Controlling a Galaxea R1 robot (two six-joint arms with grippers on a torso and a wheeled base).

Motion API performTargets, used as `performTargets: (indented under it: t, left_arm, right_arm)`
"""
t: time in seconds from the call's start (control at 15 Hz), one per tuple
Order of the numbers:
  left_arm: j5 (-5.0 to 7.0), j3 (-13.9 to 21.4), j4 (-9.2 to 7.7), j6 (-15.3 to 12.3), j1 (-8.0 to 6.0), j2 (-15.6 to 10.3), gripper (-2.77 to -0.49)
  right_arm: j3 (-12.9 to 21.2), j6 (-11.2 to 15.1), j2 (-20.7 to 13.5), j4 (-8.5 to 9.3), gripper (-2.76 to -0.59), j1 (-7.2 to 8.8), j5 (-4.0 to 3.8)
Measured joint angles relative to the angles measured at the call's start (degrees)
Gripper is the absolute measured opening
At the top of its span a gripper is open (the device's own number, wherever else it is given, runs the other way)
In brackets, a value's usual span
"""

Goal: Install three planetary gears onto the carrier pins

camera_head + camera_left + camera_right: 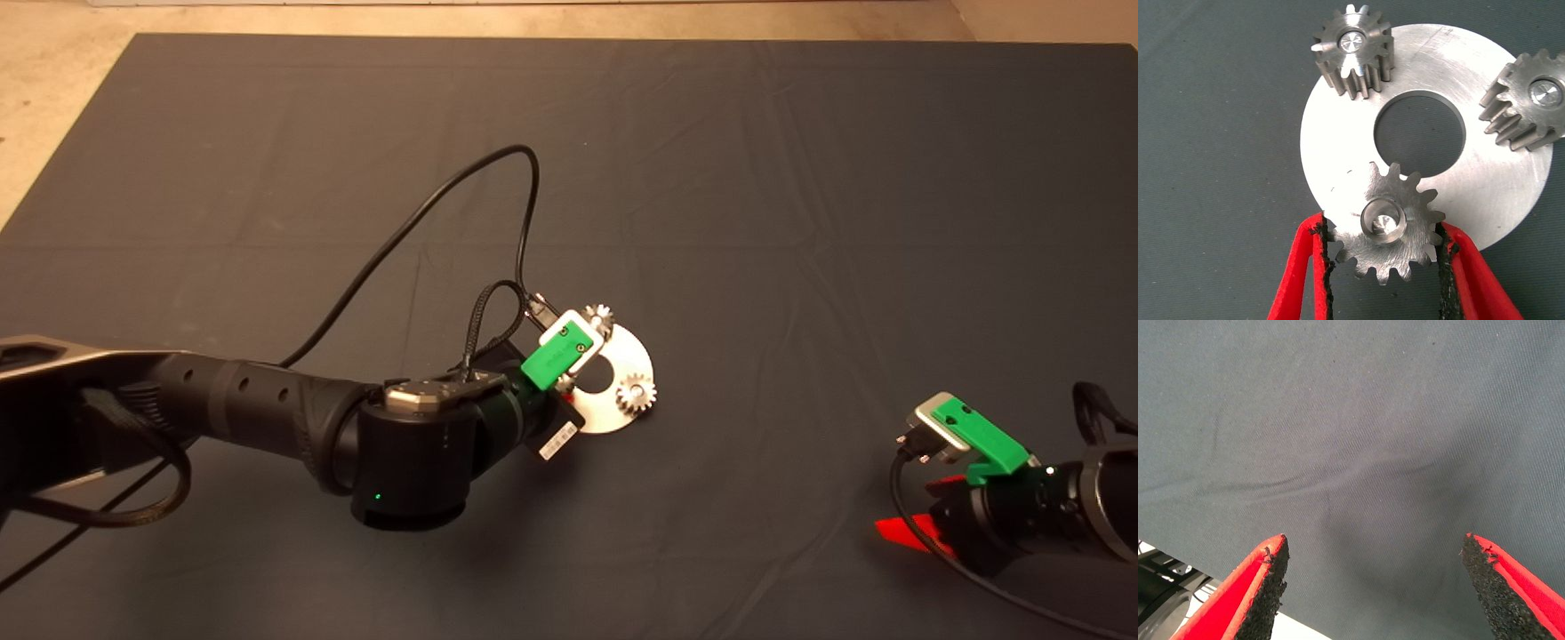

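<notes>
dark mat (pixel 800 178): two gears (pixel 1386 230) on pins, a third held above its pin.

My left tool (pixel 1385 250) sits over the disc (pixel 1485 180) mid-surface (pixel 800 178), one gear (pixel 1388 230) between its pads (two gears on other pins); my right tool (pixel 916 524) waits lower right.
</notes>
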Motion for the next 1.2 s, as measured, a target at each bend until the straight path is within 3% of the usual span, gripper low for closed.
performTargets:
  t: [1.2]
  left_arm:
    - [0.15, 1.73, -0.35, -0.26, -0.47, -0.55, -2.57]
  right_arm:
    - [0.0, -0.63, 0.0, 0.0, -1.44, 0.0, 0.0]
